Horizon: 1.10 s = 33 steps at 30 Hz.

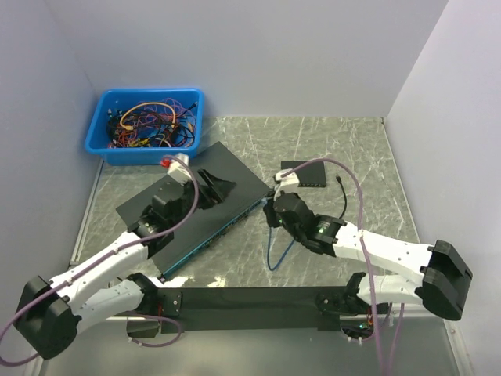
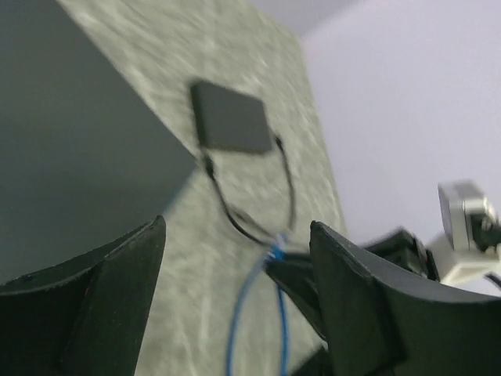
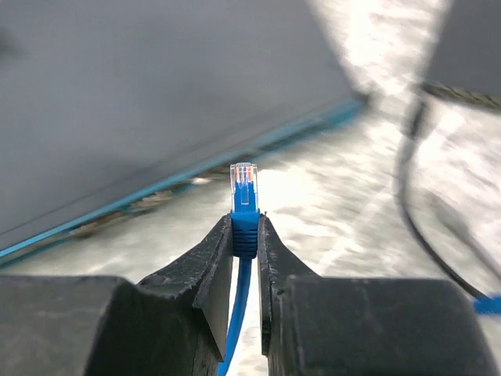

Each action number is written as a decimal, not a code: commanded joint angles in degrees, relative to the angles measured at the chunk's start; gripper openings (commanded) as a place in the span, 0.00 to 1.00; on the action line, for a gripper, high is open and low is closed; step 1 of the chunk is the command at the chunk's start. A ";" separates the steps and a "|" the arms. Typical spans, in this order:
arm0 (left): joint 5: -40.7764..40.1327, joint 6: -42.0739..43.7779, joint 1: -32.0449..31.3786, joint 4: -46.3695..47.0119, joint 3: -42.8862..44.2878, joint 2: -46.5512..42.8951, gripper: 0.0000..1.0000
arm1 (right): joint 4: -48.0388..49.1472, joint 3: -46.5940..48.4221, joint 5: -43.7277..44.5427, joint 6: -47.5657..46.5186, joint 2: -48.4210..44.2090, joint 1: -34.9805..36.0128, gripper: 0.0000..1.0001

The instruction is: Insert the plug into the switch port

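Note:
The switch (image 1: pixel 188 215) is a wide flat black box with a blue front edge, lying diagonally left of centre. In the right wrist view its port edge (image 3: pixel 180 190) runs just ahead of the plug. The plug (image 3: pixel 244 186) is clear with a blue boot, and it points at that edge with a gap between them. My right gripper (image 3: pixel 246 227) is shut on the boot, and the blue cable (image 1: pixel 274 254) loops down from it. My left gripper (image 1: pixel 223 188) hovers over the switch's top (image 2: pixel 70 141), open, with nothing between its fingers (image 2: pixel 129 270).
A small black box (image 1: pixel 308 174) with a thin black lead (image 1: pixel 344 200) sits right of the switch. A blue bin (image 1: pixel 145 125) of tangled wires stands at the back left. White walls close in on the left, back and right sides.

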 commanded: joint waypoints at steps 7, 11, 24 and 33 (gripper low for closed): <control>12.13 5.38 22.08 11.09 -1.55 11.67 0.80 | 2.81 -1.39 -9.02 5.09 9.59 -7.39 0.00; 19.98 3.97 29.65 20.66 -1.02 19.51 0.78 | 8.08 -1.57 -14.57 7.02 14.88 -10.46 0.00; 27.19 8.19 40.29 34.49 5.74 36.92 0.74 | 24.09 -2.97 -18.36 5.97 24.37 -13.11 0.00; 29.13 10.47 41.18 36.26 11.90 47.03 0.72 | 23.21 -0.16 -18.45 5.53 28.69 -13.37 0.00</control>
